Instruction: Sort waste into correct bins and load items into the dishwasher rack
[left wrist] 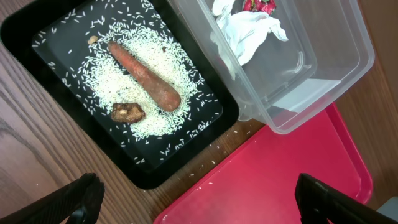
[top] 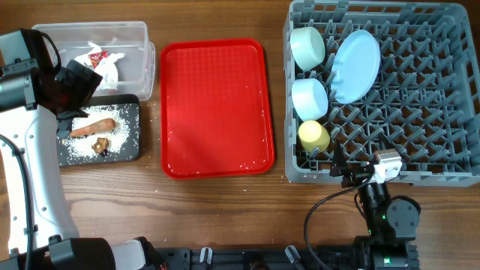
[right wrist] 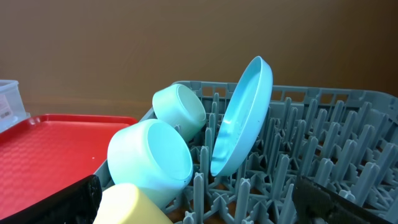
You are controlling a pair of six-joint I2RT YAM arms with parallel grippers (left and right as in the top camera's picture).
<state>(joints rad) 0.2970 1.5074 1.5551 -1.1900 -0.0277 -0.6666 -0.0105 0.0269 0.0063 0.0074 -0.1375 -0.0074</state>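
Right gripper (right wrist: 199, 208) by grey rack (top: 375, 178), wooden table (top: 217, 217)

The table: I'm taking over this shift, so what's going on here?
Sorting looks nearly done. The napkin is in the clear tub; the carrot and rice are in the black tray. The plate, green bowl, blue bowl and yellow cup sit in the rack. The left gripper, open, hovers over the bins; the right gripper, open, is by the rack.

red tray (top: 217, 142) bare mid-table, rack (top: 420, 105) left side full w/ dishes (top: 355, 66), rest open
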